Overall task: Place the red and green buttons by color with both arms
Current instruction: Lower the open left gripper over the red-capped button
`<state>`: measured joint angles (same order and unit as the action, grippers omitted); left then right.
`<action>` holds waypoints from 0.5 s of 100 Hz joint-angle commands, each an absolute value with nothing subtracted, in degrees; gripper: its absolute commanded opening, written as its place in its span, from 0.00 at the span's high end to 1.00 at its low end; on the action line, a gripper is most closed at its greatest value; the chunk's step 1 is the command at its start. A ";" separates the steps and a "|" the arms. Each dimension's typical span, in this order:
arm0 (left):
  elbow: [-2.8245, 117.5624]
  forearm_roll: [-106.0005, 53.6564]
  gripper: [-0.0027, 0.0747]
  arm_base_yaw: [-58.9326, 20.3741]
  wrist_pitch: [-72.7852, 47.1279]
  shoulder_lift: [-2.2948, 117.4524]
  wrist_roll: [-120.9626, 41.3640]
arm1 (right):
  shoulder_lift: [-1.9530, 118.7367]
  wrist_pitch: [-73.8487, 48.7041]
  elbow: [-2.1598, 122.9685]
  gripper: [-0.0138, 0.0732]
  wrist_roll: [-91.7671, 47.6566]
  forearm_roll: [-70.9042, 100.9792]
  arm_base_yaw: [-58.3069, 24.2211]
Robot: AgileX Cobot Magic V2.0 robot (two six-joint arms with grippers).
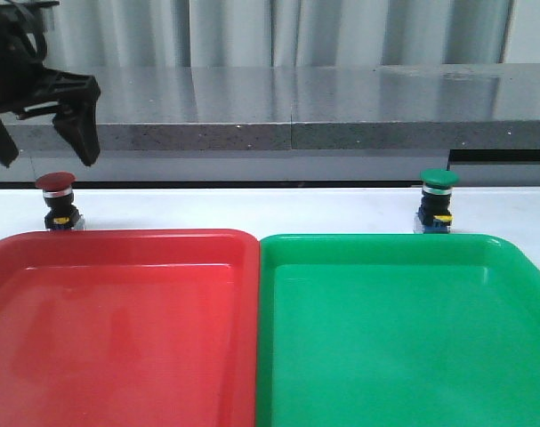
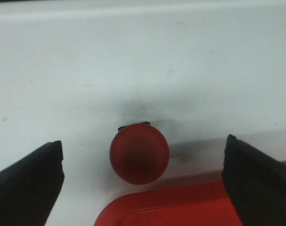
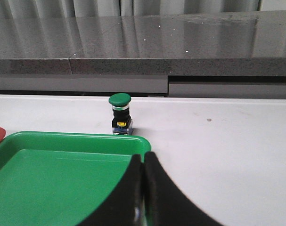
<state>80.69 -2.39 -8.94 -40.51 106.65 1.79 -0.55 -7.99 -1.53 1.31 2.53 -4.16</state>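
Your left pincer (image 1: 47,142), its jaws spread wide, hangs directly over the red button (image 2: 139,153), which stands upright on the bench (image 1: 252,209) centred between them. Your right pincer (image 3: 143,162) is pressed together, with the green button (image 3: 120,114) well ahead of it.

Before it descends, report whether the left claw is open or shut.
Open. The left claw has its fingers spread wide, either side of the red button.

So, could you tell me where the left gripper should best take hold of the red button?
Probably from straight above: the red button stands upright, and the open left gripper already brackets its round cap. Closing on the narrower black body under the cap seems safest, since the smooth domed cap could slip.
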 commanded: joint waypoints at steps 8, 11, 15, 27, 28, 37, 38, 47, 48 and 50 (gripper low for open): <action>82.64 -2.40 0.14 -9.35 -36.51 106.55 2.50 | -1.61 -3.05 -0.73 0.92 1.14 2.05 -3.95; 82.64 -2.40 0.14 -9.35 -36.39 106.99 2.50 | -1.61 -3.05 -0.73 0.92 1.14 2.05 -3.95; 82.64 -2.51 0.14 -9.40 -36.28 107.47 2.50 | -1.61 -3.05 -0.73 0.92 1.14 2.05 -3.95; 82.64 -2.51 0.14 -9.40 -36.16 108.18 2.59 | -1.61 -3.05 -0.73 0.92 1.14 2.05 -3.95; 82.64 -2.51 0.14 -9.40 -36.16 108.18 2.59 | -1.61 -3.05 -0.73 0.92 1.14 2.05 -3.95; 82.64 -2.51 0.15 -9.40 -35.72 108.27 2.59 | -1.61 -3.05 -0.73 0.92 1.14 2.05 -3.95; 82.64 -2.51 0.15 -9.40 -35.71 108.27 2.59 | -1.61 -3.05 -0.73 0.92 1.14 2.05 -3.95; 82.64 -2.51 0.26 -9.40 -35.71 108.27 2.59 | -1.61 -3.05 -0.73 0.92 1.14 2.05 -3.95; 82.64 -2.51 0.27 -9.40 -35.71 108.27 2.59 | -1.61 -3.05 -0.73 0.92 1.14 2.05 -3.95; 82.64 -2.51 0.31 -9.40 -35.71 108.27 2.59 | -1.61 -3.05 -0.73 0.92 1.14 2.05 -3.95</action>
